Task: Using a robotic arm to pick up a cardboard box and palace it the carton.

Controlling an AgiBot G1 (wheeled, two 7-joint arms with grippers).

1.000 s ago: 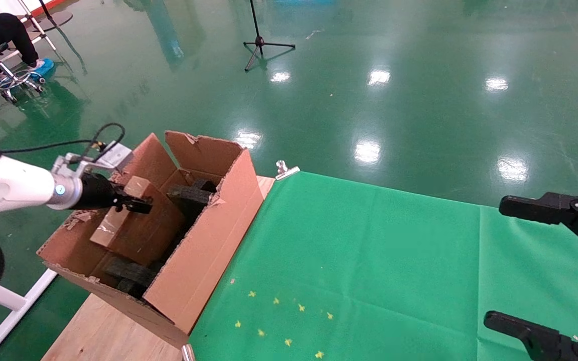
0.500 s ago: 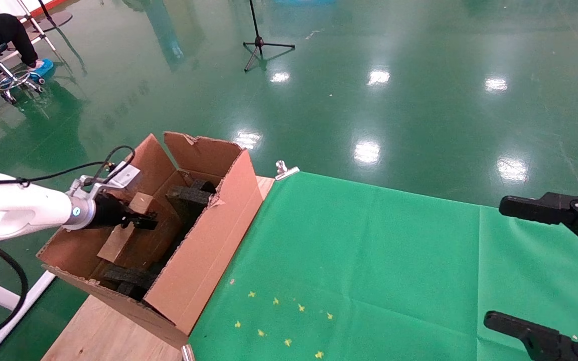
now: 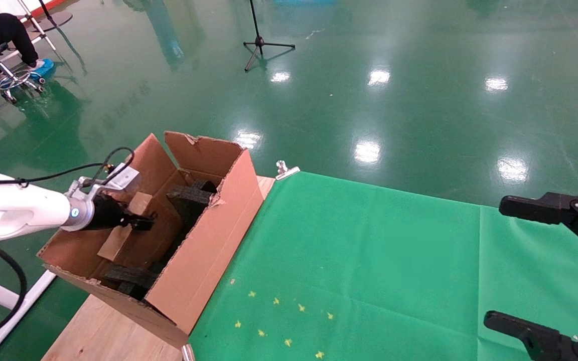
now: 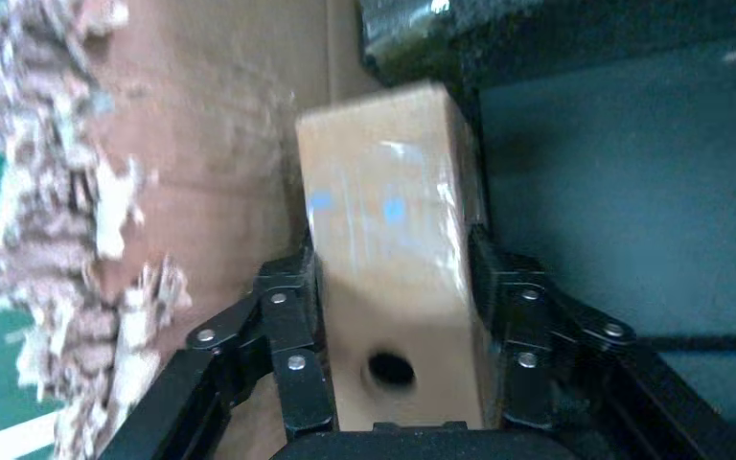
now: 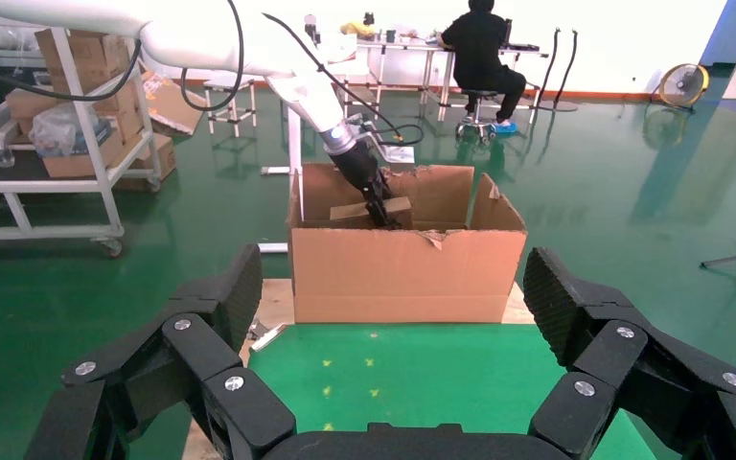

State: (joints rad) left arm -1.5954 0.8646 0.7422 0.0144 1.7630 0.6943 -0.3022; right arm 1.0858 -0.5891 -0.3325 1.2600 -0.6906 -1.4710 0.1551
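Observation:
The white robotic arm [image 3: 13,210] reaches from the left into the carton [image 3: 208,235], a large brown box with torn flaps at the table's left end. Its left gripper [image 3: 141,222] is opening around the cardboard box [image 3: 121,240], a slim taped brown box tilted inside the carton beside the near-left wall. In the left wrist view the fingers [image 4: 292,316] are at both long sides of the cardboard box [image 4: 383,192], whose narrow face with the round hole faces the camera. The right gripper [image 3: 494,261] hangs open over the table's right side, holding nothing.
Black foam blocks [image 3: 188,195] sit inside the carton next to the cardboard box. A green cloth [image 3: 369,260] covers the table, with small yellow marks [image 3: 279,321] near the front. A metal clip [image 3: 285,170] holds its far corner. A tripod [image 3: 261,42] stands on the floor beyond.
The left gripper has gone down and deeper into the carton with the cardboard box between its fingers and is now opening. Over the last half second it barely moved. The right arm has stayed still.

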